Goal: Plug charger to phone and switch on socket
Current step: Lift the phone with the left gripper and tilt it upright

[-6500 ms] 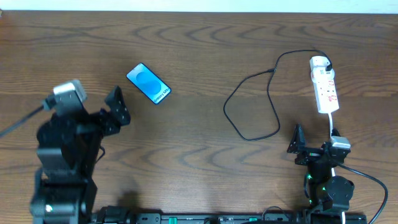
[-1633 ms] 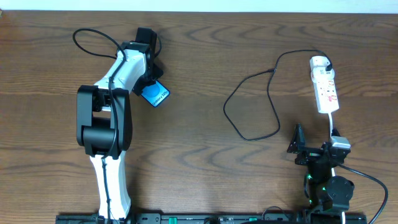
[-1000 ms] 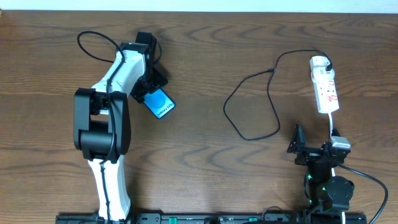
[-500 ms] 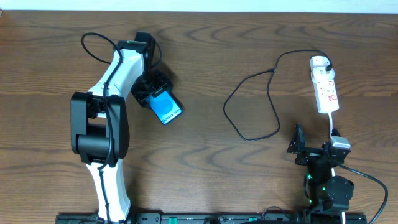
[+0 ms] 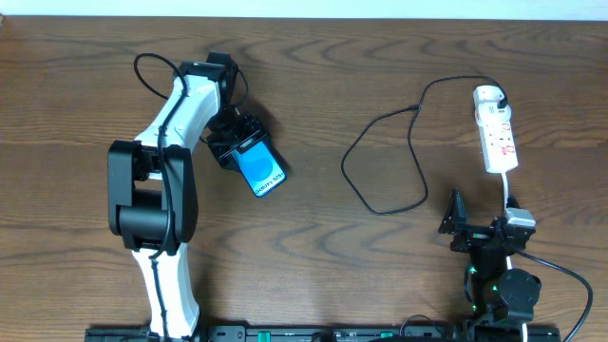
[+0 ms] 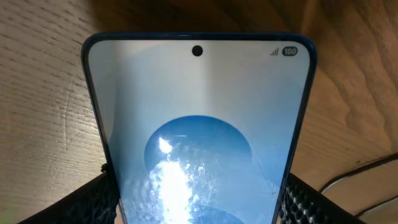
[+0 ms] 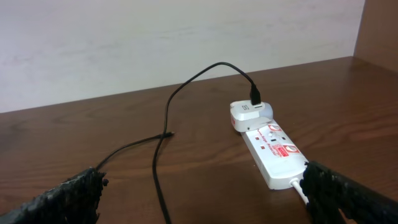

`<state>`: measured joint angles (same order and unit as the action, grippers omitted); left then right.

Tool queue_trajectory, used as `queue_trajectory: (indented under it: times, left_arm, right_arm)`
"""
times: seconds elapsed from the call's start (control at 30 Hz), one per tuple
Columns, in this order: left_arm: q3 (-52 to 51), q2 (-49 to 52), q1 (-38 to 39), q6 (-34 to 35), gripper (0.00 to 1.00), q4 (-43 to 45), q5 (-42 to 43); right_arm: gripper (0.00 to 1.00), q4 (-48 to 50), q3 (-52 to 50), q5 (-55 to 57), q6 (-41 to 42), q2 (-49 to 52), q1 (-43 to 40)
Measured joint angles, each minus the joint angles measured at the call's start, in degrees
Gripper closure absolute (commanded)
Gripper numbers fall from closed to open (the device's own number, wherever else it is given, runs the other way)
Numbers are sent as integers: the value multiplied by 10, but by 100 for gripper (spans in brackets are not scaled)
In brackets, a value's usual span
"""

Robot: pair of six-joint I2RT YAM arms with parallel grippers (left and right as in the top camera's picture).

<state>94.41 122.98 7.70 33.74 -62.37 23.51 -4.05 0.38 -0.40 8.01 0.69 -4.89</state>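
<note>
**A:** Where is the phone?

**B:** The phone is over the left half of the table, with its bright blue screen facing up. It lies at a slant, its free end toward the middle. The left end effector is clamped across the end nearer the arm, with a dark finger pressed on each long edge. I cannot tell whether the phone rests on the wood or hangs just above it.

**A:** And the charger?

**B:** The charger, a thin black cable, lies in a loose loop right of centre, well apart from the phone. One end runs into the white plug at the far end of the socket. The socket lies lengthwise near the right edge, and its white cord leaves from the near end. I can pick out the cable's free tip at the far end of the loop.

**A:** What about the other end effector?

**B:** The right end effector sits low by the near right edge. Its fingers are spread wide and hold nothing. It faces the socket and the loop and touches neither.

**A:** How much room is there?

**B:** Bare wood lies between the phone and the loop, and along the near side. The left arm reaches from the near edge up to the phone. At its far edge the table meets a pale wall.
</note>
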Motion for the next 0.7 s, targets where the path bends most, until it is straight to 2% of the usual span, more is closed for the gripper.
queue_trajectory:
  times: [0.7]
  left_arm:
    - [0, 0, 0, -12, 36, -15, 47]
  right_arm:
    - [1, 0, 0, 0, 0, 0, 0]
